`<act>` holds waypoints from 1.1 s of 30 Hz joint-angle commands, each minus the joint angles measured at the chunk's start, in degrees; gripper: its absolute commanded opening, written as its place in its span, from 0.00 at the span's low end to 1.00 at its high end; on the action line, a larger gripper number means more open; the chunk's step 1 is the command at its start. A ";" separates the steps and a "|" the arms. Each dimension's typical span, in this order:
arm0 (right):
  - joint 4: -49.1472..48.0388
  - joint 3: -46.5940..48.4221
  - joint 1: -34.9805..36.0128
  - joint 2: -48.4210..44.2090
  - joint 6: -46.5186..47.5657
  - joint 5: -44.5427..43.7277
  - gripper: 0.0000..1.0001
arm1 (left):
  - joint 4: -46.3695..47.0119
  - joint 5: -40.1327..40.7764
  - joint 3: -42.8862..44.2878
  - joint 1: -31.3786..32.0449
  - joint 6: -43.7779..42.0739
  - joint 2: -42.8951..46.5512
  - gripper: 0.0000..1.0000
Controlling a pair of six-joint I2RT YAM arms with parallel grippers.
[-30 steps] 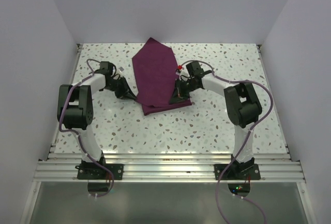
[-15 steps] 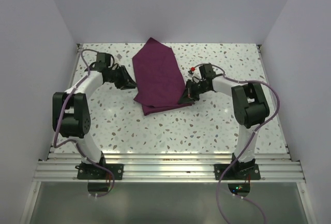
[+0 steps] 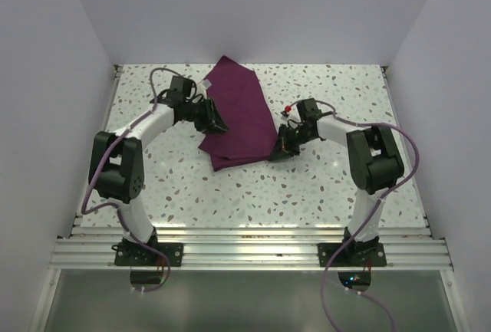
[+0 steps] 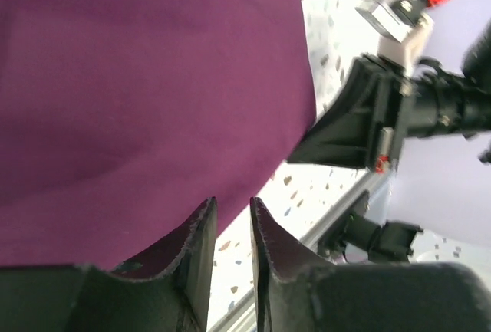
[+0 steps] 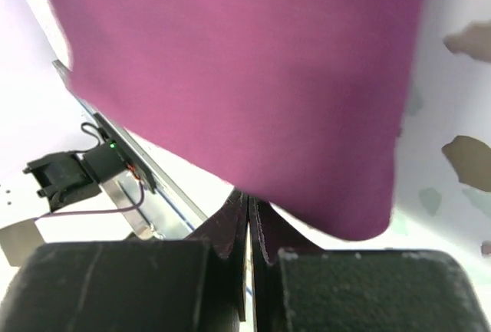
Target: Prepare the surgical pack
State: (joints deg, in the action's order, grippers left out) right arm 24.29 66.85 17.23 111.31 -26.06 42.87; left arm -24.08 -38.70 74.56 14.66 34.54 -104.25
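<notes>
The surgical pack is a folded plum-purple cloth bundle [image 3: 234,117] lying at the back middle of the table, and it fills most of both wrist views [image 4: 153,79] [image 5: 245,79]. My left gripper [image 3: 217,123] hovers over the bundle's left part. Its jaws [image 4: 232,205] stand a narrow gap apart, with only speckled table showing between them. My right gripper [image 3: 280,152] sits at the bundle's near right corner. It is shut [image 5: 249,198], the tips meeting right at the cloth's edge with nothing visible between them. It also appears in the left wrist view, as the right gripper [image 4: 345,129].
The speckled white table [image 3: 322,186] is walled on the left, back and right. An aluminium rail [image 3: 245,240] carrying both arm bases runs along the near edge. Purple cables [image 3: 406,148] loop off each arm.
My left gripper has swung right from beside the bundle's left edge to over the cloth, and its jaws have parted a little. My right gripper has slid right and nearer, staying shut.
</notes>
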 commanded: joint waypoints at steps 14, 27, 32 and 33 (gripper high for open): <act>9.02 21.39 0.34 -0.48 2.68 0.28 0.31 | -6.78 5.66 2.26 -12.81 -11.15 -2.71 0.51; 9.02 20.34 0.34 0.05 3.21 0.72 0.31 | 0.34 -1.29 -3.37 -13.07 -10.64 -7.81 0.50; 8.58 20.69 0.34 0.84 2.69 0.81 0.31 | 1.66 -3.31 -3.99 -12.99 -8.62 -6.32 0.28; 8.40 20.69 0.34 1.02 2.60 0.90 0.31 | 2.27 -3.84 -3.99 -12.90 -7.92 -5.88 0.20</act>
State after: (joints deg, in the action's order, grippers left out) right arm 32.77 86.87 17.30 111.37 -23.81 42.17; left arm -25.39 -39.24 70.85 1.58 26.17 -112.31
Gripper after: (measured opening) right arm 0.309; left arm 0.258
